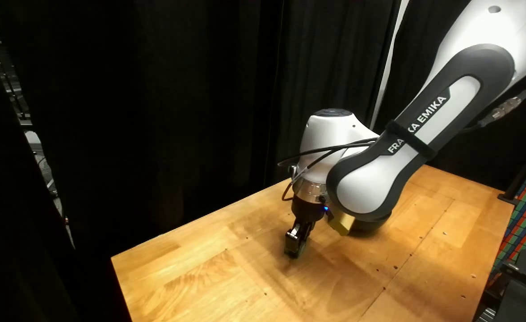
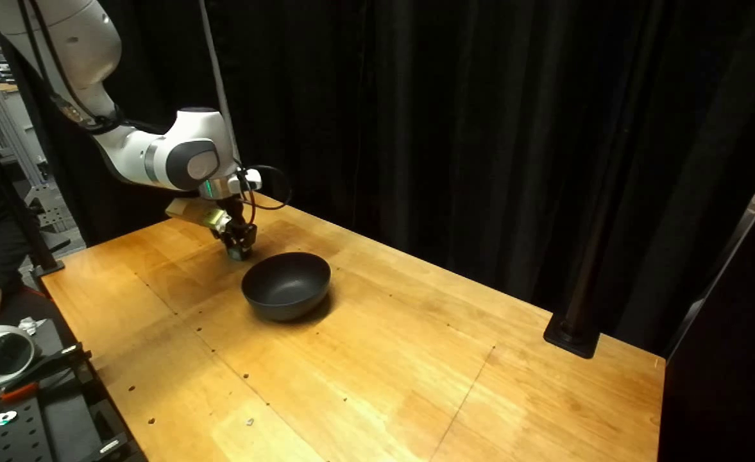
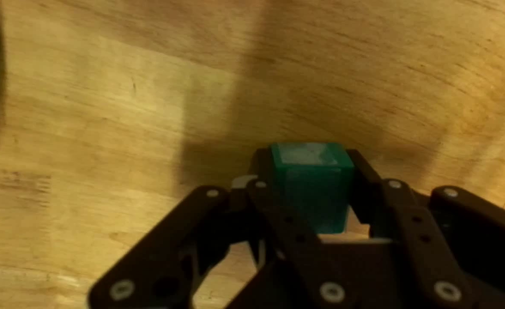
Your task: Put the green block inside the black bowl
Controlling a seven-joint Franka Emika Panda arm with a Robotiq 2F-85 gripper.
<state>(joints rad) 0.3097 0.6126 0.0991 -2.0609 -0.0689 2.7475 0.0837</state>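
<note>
In an exterior view, the wooden table [image 2: 377,385] takes up the bottom middle of the frame. Its back edge slants from the upper middle down to the right, next to a black curtain [image 2: 467,141]. A black post [image 2: 571,337] stands on the table at the right, close to that edge. A wide stretch of wood lies between the post and the black bowl [image 2: 286,287], which sits upright left of the middle. The gap from the bowl to the tool [image 2: 238,246], up and to its left, is small.

The white robot arm [image 2: 197,151] reaches in from the upper left and bends, and in both exterior views the tool points down. In an exterior view, the forearm [image 1: 423,118] slants from the upper right and hides part of the bowl.

In the wrist view, the tool's two fingers [image 3: 365,184] squeeze the green block [image 3: 311,184], one on each side. The block is low, near the table and outside the bowl. I cannot tell if it touches the wood.
</note>
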